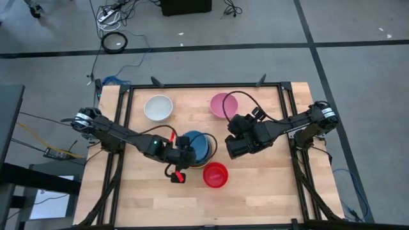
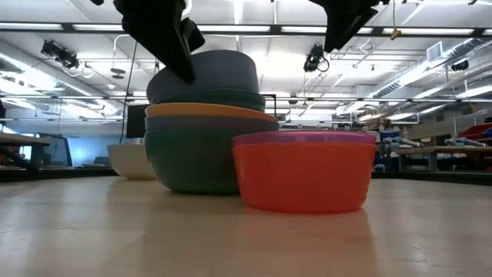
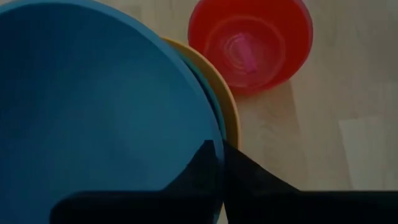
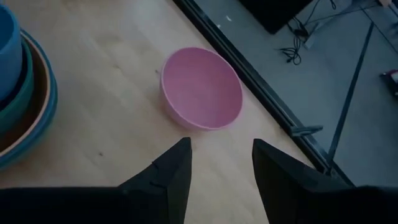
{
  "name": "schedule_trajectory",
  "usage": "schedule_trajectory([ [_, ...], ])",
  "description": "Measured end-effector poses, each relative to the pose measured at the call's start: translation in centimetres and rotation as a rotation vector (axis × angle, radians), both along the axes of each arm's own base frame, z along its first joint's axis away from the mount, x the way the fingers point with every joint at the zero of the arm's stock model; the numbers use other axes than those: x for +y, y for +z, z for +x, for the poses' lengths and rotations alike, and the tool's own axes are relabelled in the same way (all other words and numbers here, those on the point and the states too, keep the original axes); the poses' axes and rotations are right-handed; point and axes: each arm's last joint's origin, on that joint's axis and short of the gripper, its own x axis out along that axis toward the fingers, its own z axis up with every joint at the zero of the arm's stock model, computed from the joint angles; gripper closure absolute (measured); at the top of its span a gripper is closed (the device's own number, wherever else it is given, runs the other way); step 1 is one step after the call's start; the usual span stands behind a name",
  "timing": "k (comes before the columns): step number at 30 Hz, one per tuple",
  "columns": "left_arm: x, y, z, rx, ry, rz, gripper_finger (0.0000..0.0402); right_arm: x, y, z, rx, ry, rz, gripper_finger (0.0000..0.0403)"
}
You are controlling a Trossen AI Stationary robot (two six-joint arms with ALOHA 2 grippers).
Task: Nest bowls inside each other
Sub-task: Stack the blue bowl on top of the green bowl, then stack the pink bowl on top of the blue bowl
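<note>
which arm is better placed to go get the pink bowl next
Right. The right gripper hangs open close to the pink bowl, fingers pointed at it. The left gripper is pinched on the rim of the top blue bowl in the stack.

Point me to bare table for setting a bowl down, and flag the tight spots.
Free: the near strip of table right of the red bowl, and the left near corner below the white bowl. Crowded: mid-table, where the left gripper pinches the bowl stack and the open right gripper hangs below the pink bowl.
</note>
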Motion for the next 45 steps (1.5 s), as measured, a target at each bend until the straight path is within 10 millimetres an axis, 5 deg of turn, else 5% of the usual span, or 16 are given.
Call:
schedule_trajectory([
  [15,0.3,4.1,-0.9,0.082,0.018,0.026,0.0326,-1.8,0.0,0.4,0.021,-0.045,0.003,0.0247],
  [26,2.3,7.4,-5.5,0.236,0.242,0.198,0.0325,-9.2,-0.1,3.0,0.034,-0.007,0.193,0.0247],
  [34,2.6,10.2,-9.0,0.109,0.313,0.122,0.0325,-15.1,0.1,3.9,-0.083,0.088,0.394,0.0247],
  [40,3.3,11.2,-11.2,0.012,0.363,0.138,0.0325,-17.4,0.1,3.8,-0.113,0.160,0.429,0.0247],
  [45,3.8,10.9,-12.1,-0.010,0.385,0.196,0.0325,-17.8,-2.7,3.6,-0.060,0.207,0.460,0.0247],
])
